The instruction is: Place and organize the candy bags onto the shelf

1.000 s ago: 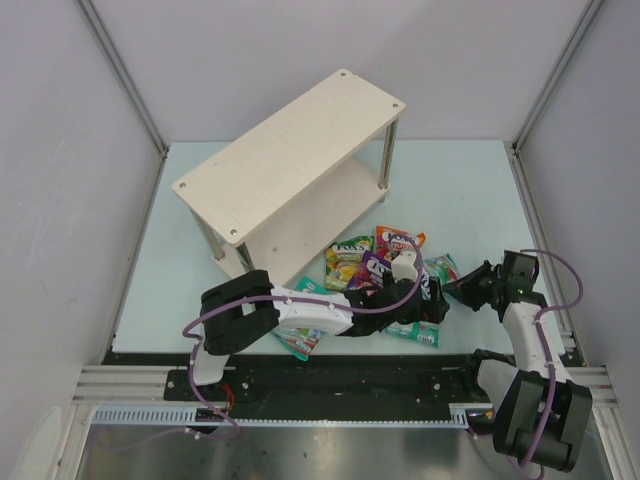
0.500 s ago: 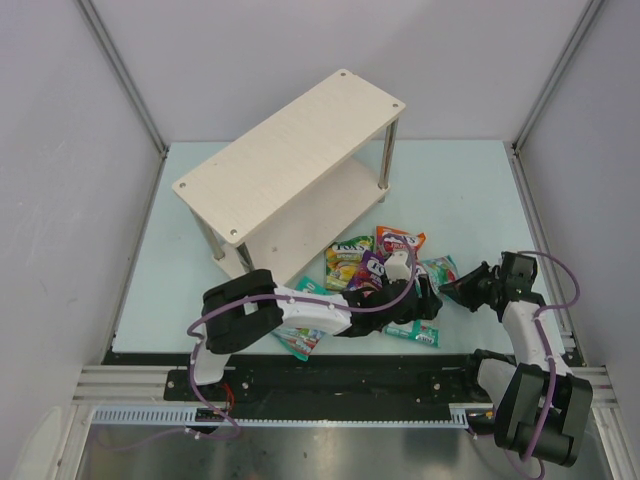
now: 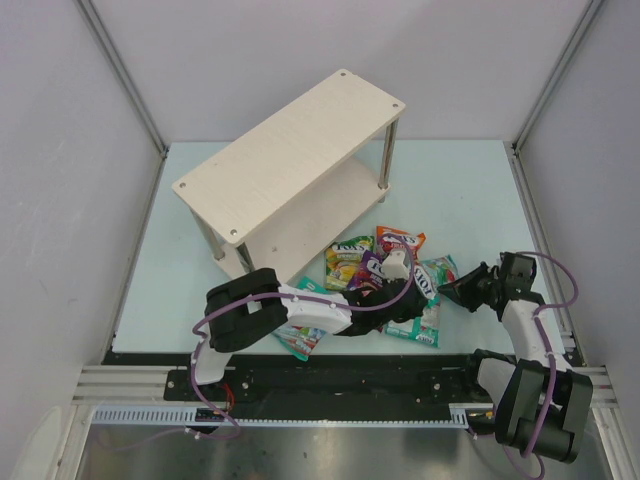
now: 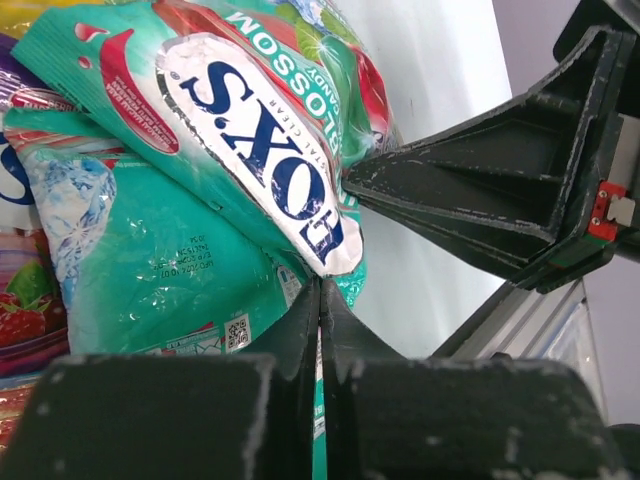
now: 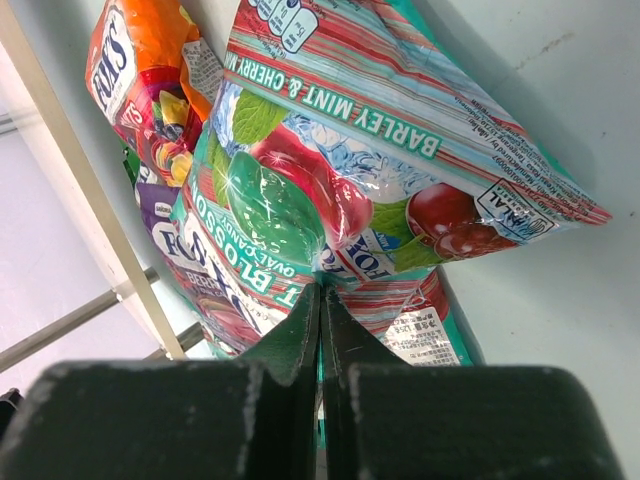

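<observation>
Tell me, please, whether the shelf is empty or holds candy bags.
Empty where visible: on the shelf, top board and exposed lower board are bare; the candy bags lie on the table.

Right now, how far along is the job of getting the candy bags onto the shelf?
Done: nothing yet; no bag shows on either board of the shelf. In hand: the left gripper is shut on the edge of a teal bag, and the right gripper, shut, touches it. Left: every bag; the other bags lie heaped on the table before the shelf.
</observation>
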Robot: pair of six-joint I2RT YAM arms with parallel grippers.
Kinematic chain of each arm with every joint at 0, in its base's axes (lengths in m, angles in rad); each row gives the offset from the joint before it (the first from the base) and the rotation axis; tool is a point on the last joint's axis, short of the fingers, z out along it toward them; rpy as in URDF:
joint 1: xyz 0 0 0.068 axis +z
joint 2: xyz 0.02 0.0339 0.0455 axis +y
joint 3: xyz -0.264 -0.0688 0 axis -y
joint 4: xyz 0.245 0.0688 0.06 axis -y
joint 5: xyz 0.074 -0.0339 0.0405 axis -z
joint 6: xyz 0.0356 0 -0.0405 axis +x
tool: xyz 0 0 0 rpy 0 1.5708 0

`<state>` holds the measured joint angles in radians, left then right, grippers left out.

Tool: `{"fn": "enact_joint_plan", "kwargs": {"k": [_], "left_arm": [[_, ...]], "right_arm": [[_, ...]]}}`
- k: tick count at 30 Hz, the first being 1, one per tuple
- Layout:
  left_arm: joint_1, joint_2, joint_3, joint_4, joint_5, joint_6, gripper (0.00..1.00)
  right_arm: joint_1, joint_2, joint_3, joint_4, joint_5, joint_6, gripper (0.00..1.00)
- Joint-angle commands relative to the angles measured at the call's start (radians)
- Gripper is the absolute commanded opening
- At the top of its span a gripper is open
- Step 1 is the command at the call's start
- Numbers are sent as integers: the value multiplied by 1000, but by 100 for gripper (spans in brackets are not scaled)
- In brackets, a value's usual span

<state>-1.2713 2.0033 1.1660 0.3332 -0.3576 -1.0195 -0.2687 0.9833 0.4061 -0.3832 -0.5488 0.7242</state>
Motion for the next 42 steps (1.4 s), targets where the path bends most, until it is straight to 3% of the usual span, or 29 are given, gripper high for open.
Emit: {"fn": "enact_joint_plan", "kwargs": {"k": [1, 8, 10, 12, 13, 15, 20, 24, 32, 34, 38, 42], "left_arm": [[10, -14, -23, 26, -4, 12, 0], [10, -158, -130, 17, -84, 50, 0], [12, -199, -178, 6, -104, 53, 0], [16, -264, -212, 0, -133, 53, 0], [18, -285, -244, -2, -142, 50, 0], [26, -320, -272, 0, -152, 45, 0], [32, -318, -284, 12, -132, 42, 0], [32, -291, -259, 21, -109, 42, 0], [32, -281, -203, 1, -107, 91, 0], [32, -281, -187, 0, -109, 105, 6], [33, -271, -163, 3, -103, 121, 31], [33, -261, -143, 1, -96, 125, 37]], "right_arm": [[-1, 2, -4, 0, -48, -8, 0], [-26, -24, -3, 7, -63, -6, 0], [-33, -46, -1, 7, -65, -11, 8], [-46, -72, 0, 7, -68, -11, 29], [-47, -81, 3, 7, -66, -12, 34], [-49, -98, 5, 7, -56, -11, 41], [-50, -80, 13, -5, -42, -25, 45], [-59, -87, 40, -49, 12, -37, 59], [-76, -115, 68, -128, 280, -17, 79], [-78, -65, 68, -109, 282, -12, 80], [-83, 35, 66, -20, 260, 4, 77], [-86, 112, 65, 46, 241, 18, 75]]}}
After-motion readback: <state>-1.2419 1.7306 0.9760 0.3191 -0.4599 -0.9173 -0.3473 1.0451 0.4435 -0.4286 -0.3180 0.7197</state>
